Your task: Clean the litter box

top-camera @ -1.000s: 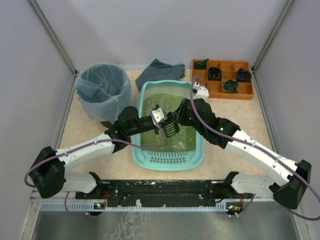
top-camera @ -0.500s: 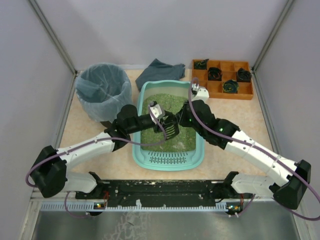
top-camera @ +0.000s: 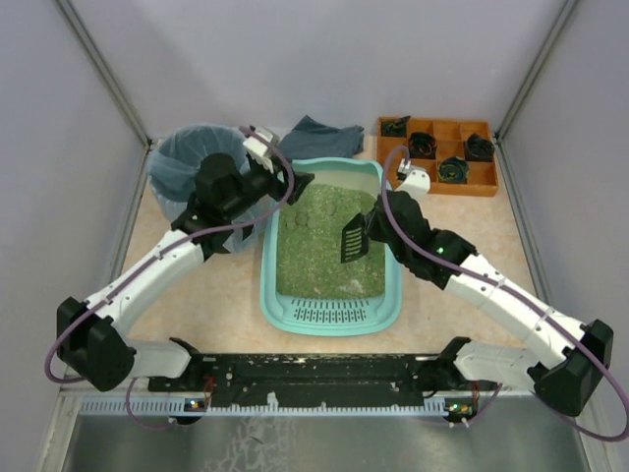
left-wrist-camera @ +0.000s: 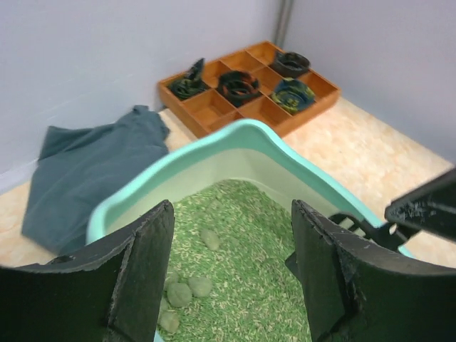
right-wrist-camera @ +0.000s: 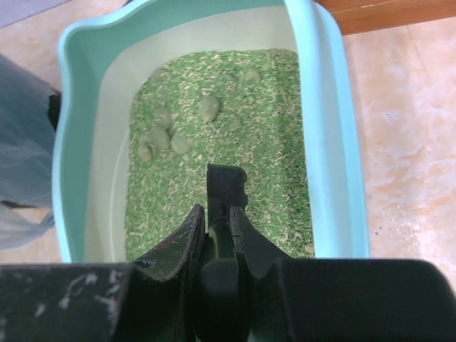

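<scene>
— Room around the litter box (top-camera: 329, 327)?
— Mid-table, bin (top-camera: 197, 182) just beside its far-left corner. The left gripper (top-camera: 295, 180) gapes empty there; the right gripper (right-wrist-camera: 219, 242) clamps a black scoop (right-wrist-camera: 226, 187) over it.
— Litter?
— Green, pale clumps (right-wrist-camera: 209, 107) at the far end.

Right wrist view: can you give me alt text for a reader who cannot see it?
The right gripper is shut on the handle of a black scoop, pointing it out over the green litter in the turquoise litter box. Pale clumps lie in the litter beyond the scoop, toward the picture's left.
</scene>
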